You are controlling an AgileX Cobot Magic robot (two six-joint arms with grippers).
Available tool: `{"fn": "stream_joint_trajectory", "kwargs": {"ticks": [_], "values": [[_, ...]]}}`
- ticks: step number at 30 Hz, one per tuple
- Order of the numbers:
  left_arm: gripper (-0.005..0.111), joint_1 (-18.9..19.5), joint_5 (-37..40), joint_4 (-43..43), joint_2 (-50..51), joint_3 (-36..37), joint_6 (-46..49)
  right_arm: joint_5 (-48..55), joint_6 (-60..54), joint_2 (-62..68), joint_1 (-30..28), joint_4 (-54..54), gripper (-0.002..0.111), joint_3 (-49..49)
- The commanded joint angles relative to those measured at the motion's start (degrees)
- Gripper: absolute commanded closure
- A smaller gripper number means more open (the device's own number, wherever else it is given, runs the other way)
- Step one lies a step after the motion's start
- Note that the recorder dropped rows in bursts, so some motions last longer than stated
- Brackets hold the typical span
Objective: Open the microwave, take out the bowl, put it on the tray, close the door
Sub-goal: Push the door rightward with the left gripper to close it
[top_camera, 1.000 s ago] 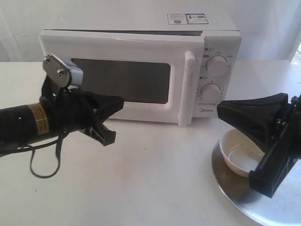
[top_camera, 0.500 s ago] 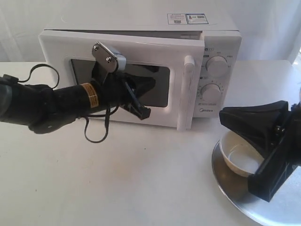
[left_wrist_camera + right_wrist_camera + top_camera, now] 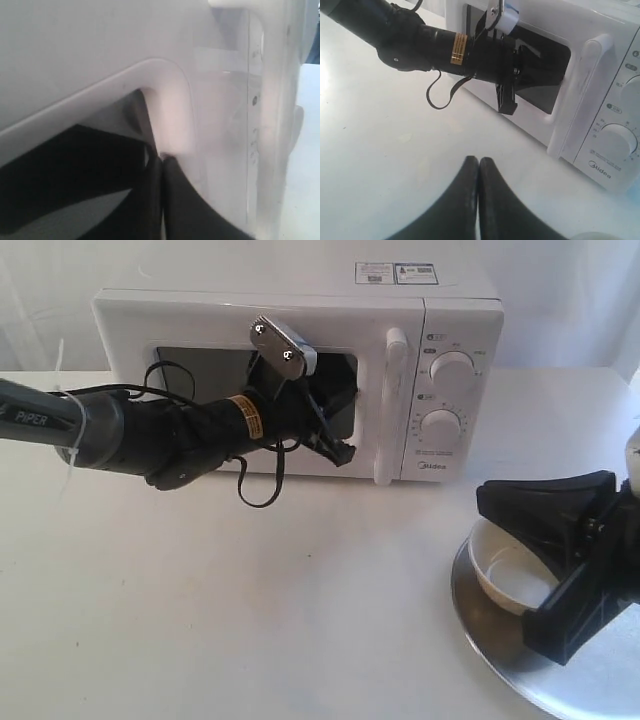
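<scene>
The white microwave (image 3: 300, 295) stands at the back with its door (image 3: 200, 325) flush against the body and the bar handle (image 3: 392, 405) upright. My left gripper (image 3: 345, 452) is shut, its tips pressed against the door by the dark window's corner; the left wrist view shows the tips (image 3: 161, 159) touching the white panel. The cream-white bowl (image 3: 505, 575) sits on the silver tray (image 3: 495, 655) at the front right. Just above the bowl hovers my right gripper (image 3: 482, 495), shut and holding nothing, as its own view (image 3: 478, 160) confirms.
Two round dials (image 3: 452, 372) sit on the microwave's right panel, stickers (image 3: 395, 273) on top. A loose black cable (image 3: 262, 490) hangs from the left arm. White tabletop (image 3: 250, 620) stretches in front of the microwave, left of the tray.
The left arm swept right and toward the microwave, pushing the door from ajar to flush. The right gripper barely moved above the bowl.
</scene>
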Motion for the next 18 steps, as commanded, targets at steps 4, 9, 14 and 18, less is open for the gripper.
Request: {"fn": "stream_joint_trajectory", "kwargs": {"ticks": [4,9,14,18], "values": [[0.107,0.69,-19.28,13.41,-5.08,2.47,-11.53,-0.14,-0.18,-0.36,-0.21,0.49,0.108,0.43],[0.107,0.94,-19.28,21.23,-13.01,5.65,-13.25,0.1,-0.18,-0.36,-0.21,0.49,0.108,0.48],[0.107,4.06,-19.28,20.09,-22.83,13.65,-9.52,0.1,-0.18,-0.36,-0.21,0.38,0.108,0.57],[0.107,8.88,-19.28,10.89,-31.72,23.14,-8.02,0.1,-0.16,-0.36,-0.21,0.28,0.108,0.57]]}}
